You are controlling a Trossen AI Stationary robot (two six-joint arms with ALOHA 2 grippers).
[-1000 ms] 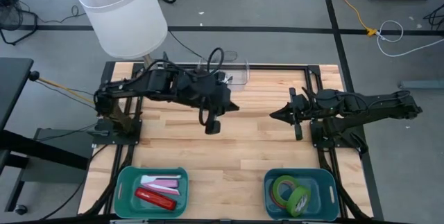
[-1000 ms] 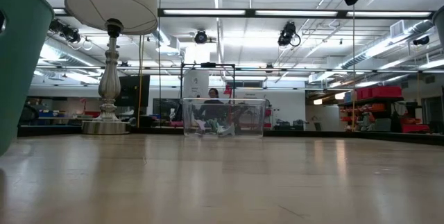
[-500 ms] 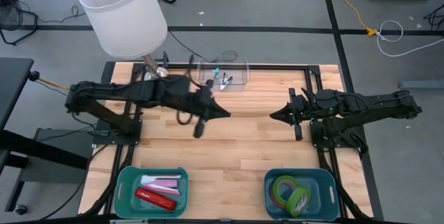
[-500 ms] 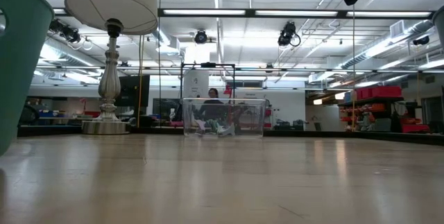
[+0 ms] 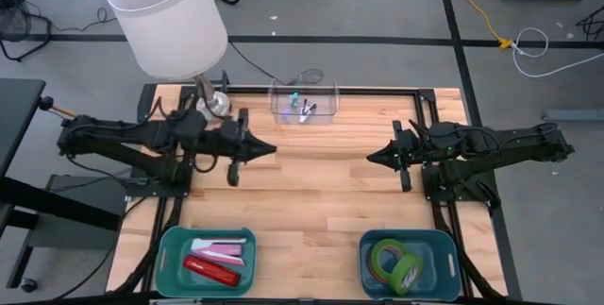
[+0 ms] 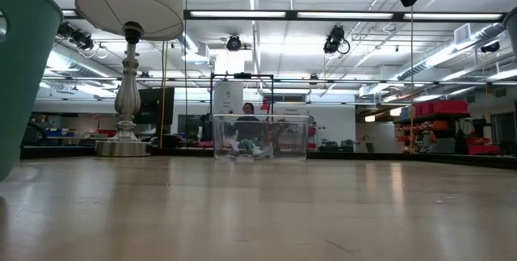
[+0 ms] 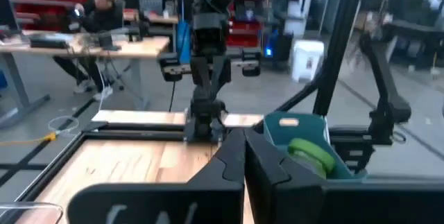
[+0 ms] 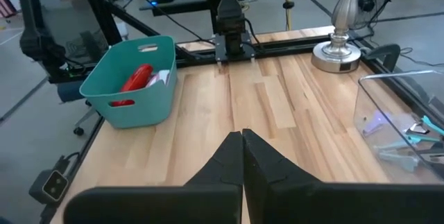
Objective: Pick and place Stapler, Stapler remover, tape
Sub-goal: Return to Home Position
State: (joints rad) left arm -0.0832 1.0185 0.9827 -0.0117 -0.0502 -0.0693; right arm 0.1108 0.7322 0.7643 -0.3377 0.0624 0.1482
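Note:
The red stapler (image 5: 210,269) lies in the left teal bin (image 5: 170,248) beside a pink and white object (image 5: 219,246). Green tape rings (image 5: 396,260) lie in the right teal bin (image 5: 444,248); I cannot make out a red-pink ring. My left gripper (image 5: 267,151) hangs shut and empty over the table's left half, pointing right. My right gripper (image 5: 371,157) hangs shut and empty over the right half, pointing left. In the left wrist view my left gripper (image 7: 244,144) faces my right arm. In the right wrist view my right gripper (image 8: 242,141) faces my left arm.
A clear plastic box (image 5: 304,104) holding small items stands at the table's far edge, and a lamp base (image 5: 215,103) with a big white shade (image 5: 165,17) stands to its left. Bare wood lies between the two grippers. A person sits in the room beyond (image 7: 97,16).
My left arm has drawn back from over the clear box toward the table's left edge, and its gripper now points right, level over the wood. The clear box, hidden under the arm before, shows fully. The right arm has kept still.

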